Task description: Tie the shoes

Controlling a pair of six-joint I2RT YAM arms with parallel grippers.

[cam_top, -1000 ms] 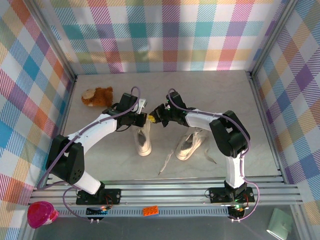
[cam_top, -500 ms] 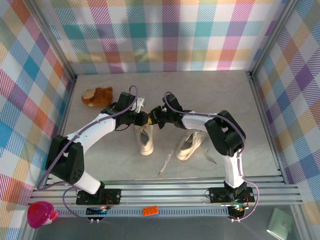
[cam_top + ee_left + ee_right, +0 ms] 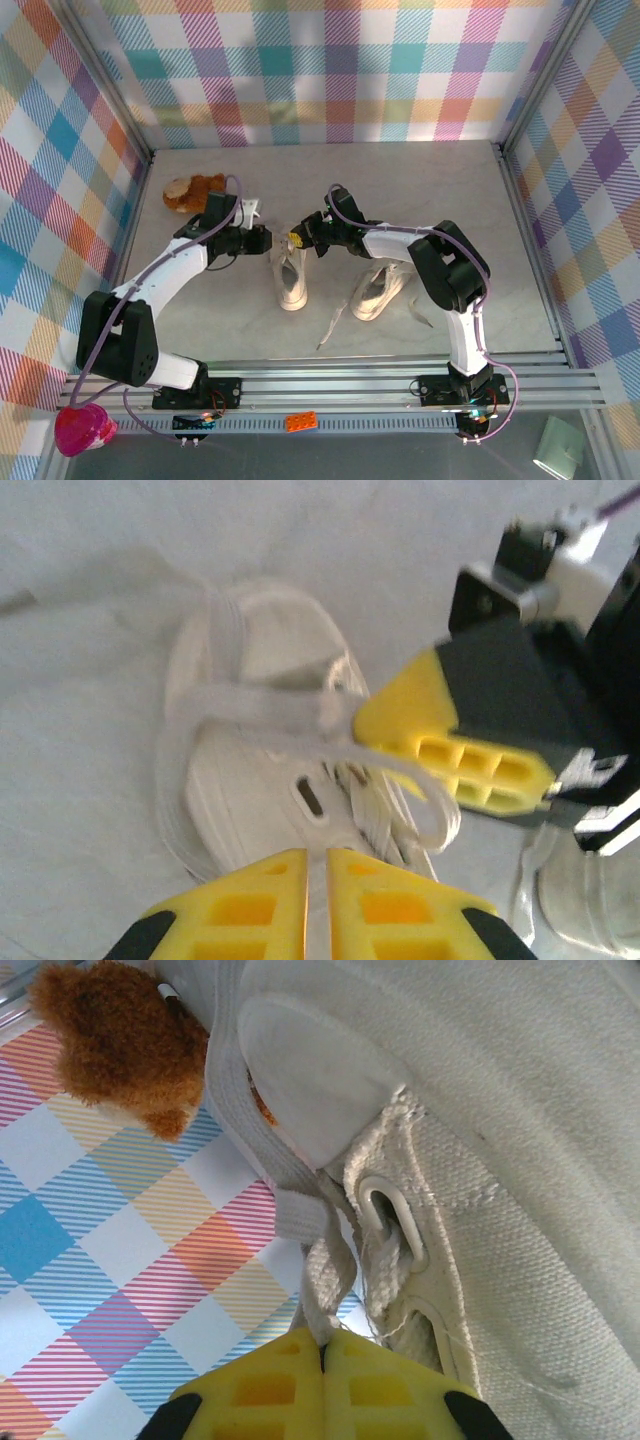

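Canvas shoe (image 3: 520, 1160), flat woven lace (image 3: 322, 1280) pinched in right tool (image 3: 322, 1352), left tool (image 3: 318, 868) unclear.

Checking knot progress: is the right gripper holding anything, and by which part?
The right gripper pinches the lace of a shoe, close beside the top eyelet.

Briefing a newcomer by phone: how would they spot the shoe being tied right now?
On the pale table, two cream sneakers lie side by side. Take the shoe nearer the brown plush toy. Unlike its slanted neighbour, it lies straight, and the right hand pinches its lace.
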